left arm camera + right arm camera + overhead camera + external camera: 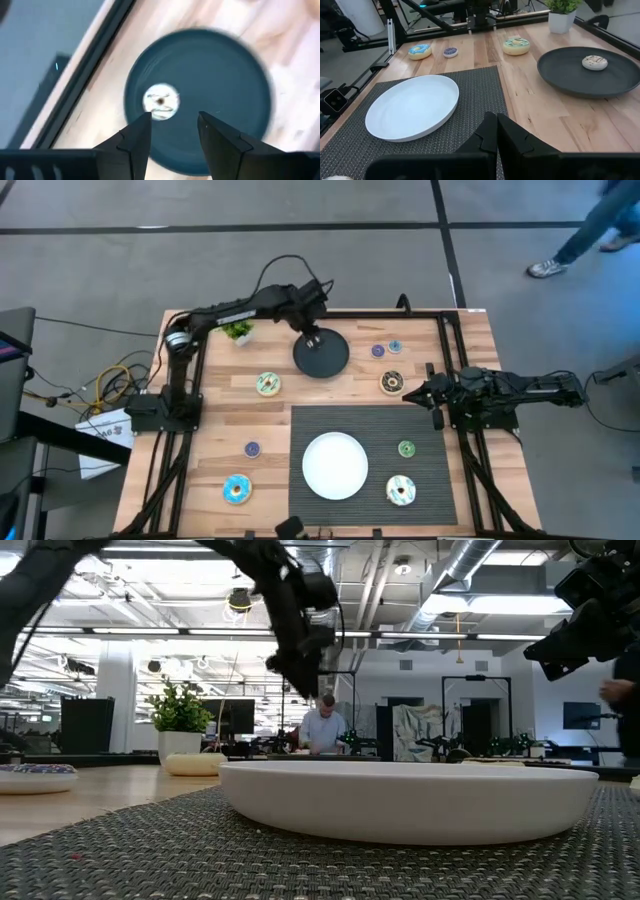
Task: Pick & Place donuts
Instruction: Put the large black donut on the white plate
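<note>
**Left arm over the black plate: one mini donut placed, others still out on the table**

Landmark: the round black plate [321,353] at the far side of the wooden table [210,442].

Nearest the front edge, well short of the black plate, lie the blue-iced ring donut [237,489] and the cream-pink ring donut [400,490], either side of the round white plate [335,465] on the woven grey mat [432,485]. Nearer the black plate: a green mini [406,448], a purple mini [252,449], the white-green ring donut [267,384] and the brown ring donut [392,382].

On the black plate itself rests a small cream mini donut [161,101]. The left gripper [174,129] hangs directly above it, jaws parted and empty.

The right gripper [496,134] waits to the right of the black plate, near the brown donut, fingers pressed together, holding nothing.

Judgement: a release looks complete. Lift straight up before travelling, so a finger does not clip the mini.

No legible brand, label or writing.
</note>
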Robot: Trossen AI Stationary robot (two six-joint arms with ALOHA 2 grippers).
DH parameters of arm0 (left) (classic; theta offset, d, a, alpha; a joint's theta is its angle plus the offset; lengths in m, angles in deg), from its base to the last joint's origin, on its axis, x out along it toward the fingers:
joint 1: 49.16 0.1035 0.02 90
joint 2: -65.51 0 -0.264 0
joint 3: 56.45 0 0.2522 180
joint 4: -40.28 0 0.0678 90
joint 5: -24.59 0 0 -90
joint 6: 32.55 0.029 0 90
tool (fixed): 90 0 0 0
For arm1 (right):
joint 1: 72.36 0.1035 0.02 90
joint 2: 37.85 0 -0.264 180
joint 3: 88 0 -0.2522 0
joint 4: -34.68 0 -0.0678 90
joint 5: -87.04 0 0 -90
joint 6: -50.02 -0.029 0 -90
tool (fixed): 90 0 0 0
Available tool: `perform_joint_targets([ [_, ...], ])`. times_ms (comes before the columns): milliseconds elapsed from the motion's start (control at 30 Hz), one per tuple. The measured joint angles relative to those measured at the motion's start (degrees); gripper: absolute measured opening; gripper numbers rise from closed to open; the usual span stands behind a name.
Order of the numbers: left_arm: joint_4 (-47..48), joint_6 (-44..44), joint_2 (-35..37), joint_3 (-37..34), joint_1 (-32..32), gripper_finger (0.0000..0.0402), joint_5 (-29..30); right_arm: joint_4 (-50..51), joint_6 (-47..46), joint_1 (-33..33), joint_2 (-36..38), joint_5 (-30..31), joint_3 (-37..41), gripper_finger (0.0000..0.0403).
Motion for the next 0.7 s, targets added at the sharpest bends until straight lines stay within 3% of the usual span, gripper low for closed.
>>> perform_joint_targets([
  [167,-13.47,-0.05,13.41,-17.40,-3.17,0.0153,-2.83,0.00,0.00,0.00,0.00,0.00,0.01,0.0000],
  [367,-30.45,-6.06,31.25,-41.58,-7.68,0.0153,-6.41,0.00,0.73,-0.02,0.00,0.00,0.00,0.0000],
  [500,-35.16,-10.00,42.94,-52.92,-11.89,0.0153,-4.61,0.00,8.38,-0.02,0.00,0.02,0.00,0.0000],
  [700,-38.00,-15.25,58.62,-63.91,-20.83,0.0153,2.31,-0.02,18.55,-0.04,0.00,0.08,0.00,0.0000],
])
